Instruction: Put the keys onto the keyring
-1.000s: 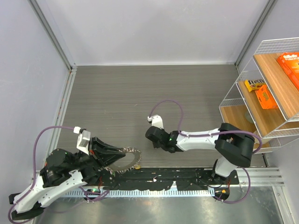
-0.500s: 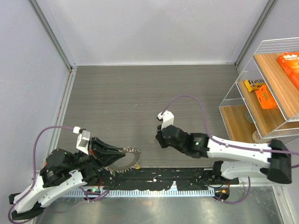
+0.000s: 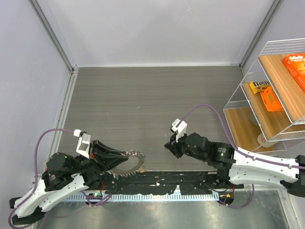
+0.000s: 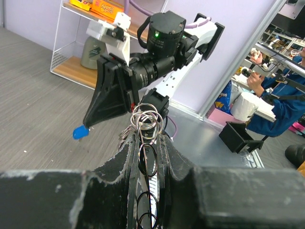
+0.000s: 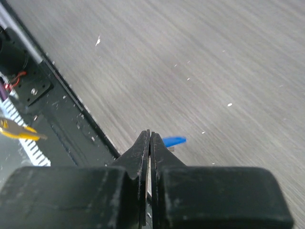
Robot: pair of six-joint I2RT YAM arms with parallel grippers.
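Observation:
My left gripper is shut on the keyring, a large silvery ring fringed with small rings, and holds it edge-on at the near edge of the table. In the left wrist view the keyring sticks up between my closed fingers. My right gripper is shut on a key with a blue head, which hangs just below its tips in the left wrist view. The blue head also shows beside the closed tips in the right wrist view. The right gripper faces the keyring, a short gap apart. A yellow piece shows at the ring's right edge.
A black rail runs along the near edge by the arm bases. A white wire shelf with orange boxes stands at the right. A grey wall post borders the left. A yellow piece lies over the rail in the right wrist view.
My right gripper has moved right and slightly nearer, its arm swinging out low and long to the right. The left gripper and the keyring have stayed in place.

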